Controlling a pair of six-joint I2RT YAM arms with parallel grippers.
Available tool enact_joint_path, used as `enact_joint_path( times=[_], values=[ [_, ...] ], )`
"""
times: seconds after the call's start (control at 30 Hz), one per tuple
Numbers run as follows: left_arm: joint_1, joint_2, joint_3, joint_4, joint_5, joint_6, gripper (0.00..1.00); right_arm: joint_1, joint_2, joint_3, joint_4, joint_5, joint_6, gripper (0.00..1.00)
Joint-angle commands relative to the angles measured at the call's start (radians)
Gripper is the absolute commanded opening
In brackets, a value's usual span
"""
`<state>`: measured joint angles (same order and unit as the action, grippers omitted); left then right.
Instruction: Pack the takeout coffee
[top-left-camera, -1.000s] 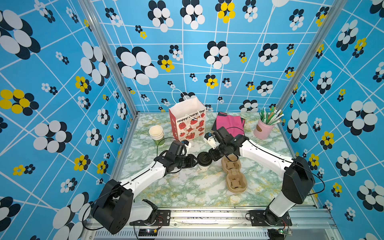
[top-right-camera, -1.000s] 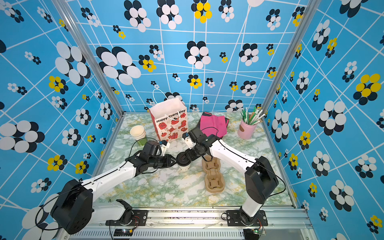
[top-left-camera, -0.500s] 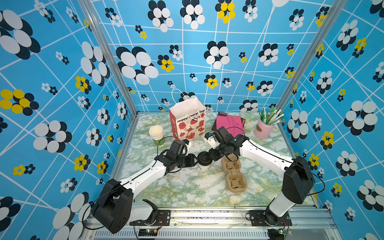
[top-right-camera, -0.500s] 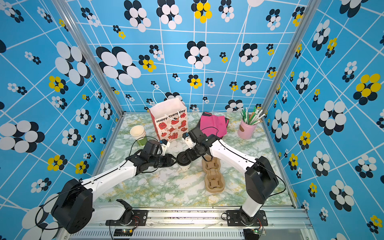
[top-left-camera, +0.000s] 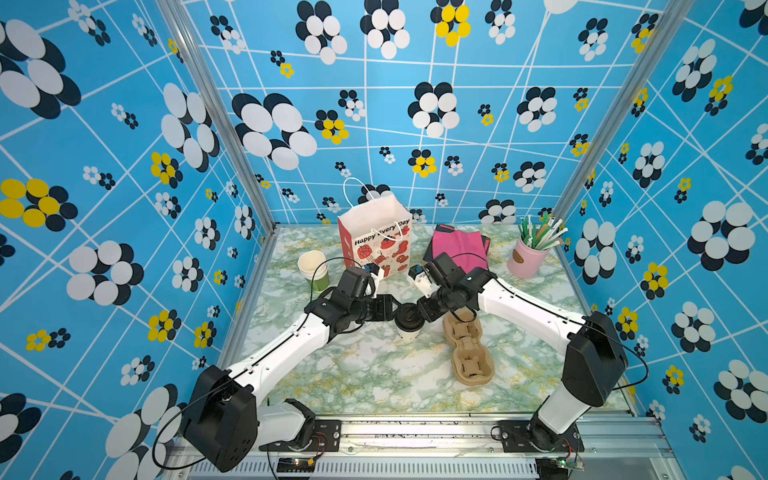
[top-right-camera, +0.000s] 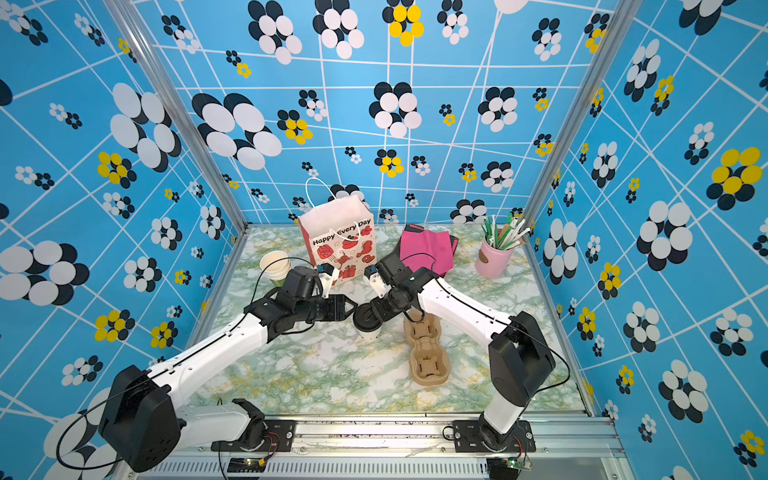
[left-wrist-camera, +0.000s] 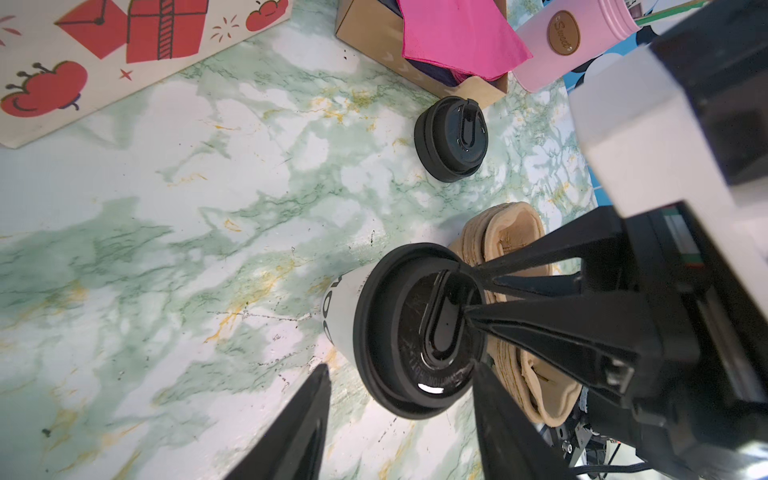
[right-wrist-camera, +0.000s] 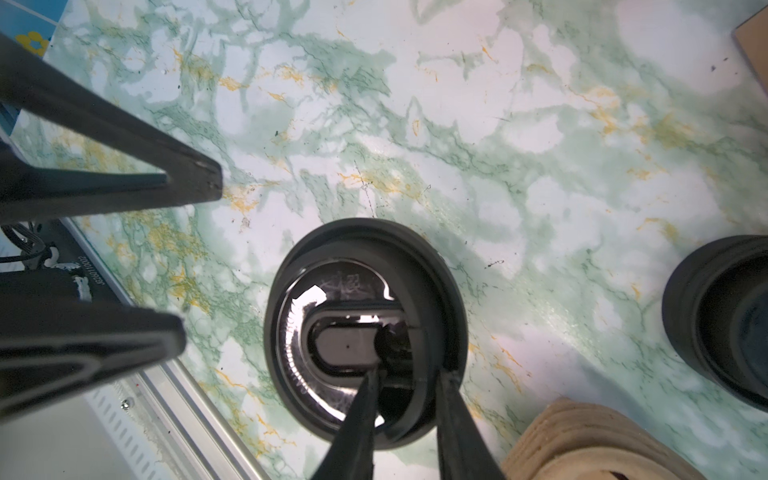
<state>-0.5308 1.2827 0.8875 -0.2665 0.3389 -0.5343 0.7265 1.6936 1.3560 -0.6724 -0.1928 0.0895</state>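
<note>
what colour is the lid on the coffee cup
Black lid, clearest in the left wrist view.

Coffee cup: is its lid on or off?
On. The black lid sits over the mouth of the white coffee cup, and the right claw is part open at the lid's edge.

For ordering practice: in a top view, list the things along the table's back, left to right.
Cream-and-green paper cup stack, red-printed white paper gift bag, bright pink napkins, pink round tin of straws.

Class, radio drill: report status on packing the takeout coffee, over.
Takeout coffee upright on table, unbagged. Left gripper open, off it. Right gripper part open at lid rim. Cup carrier beside it.
</note>
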Motion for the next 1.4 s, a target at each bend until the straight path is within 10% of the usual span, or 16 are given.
enact_joint_path(
  times=[0.0, 0.9, 1.37],
  values=[
    [0.000, -0.010, 0.014, 0.007, -0.011, 0.010, 0.59, 0.021, 0.064, -0.020, -0.131, 0.024, -0.016, 0.27],
    [0.000, -0.012, -0.013, 0.015, -0.023, 0.014, 0.61, 0.021, 0.033, 0.083, -0.083, 0.046, -0.010, 0.42],
    [0.033, -0.079, 0.021, -0.080, -0.101, 0.077, 0.72, 0.021, -0.034, 0.087, -0.043, 0.054, -0.045, 0.70]
  ],
)
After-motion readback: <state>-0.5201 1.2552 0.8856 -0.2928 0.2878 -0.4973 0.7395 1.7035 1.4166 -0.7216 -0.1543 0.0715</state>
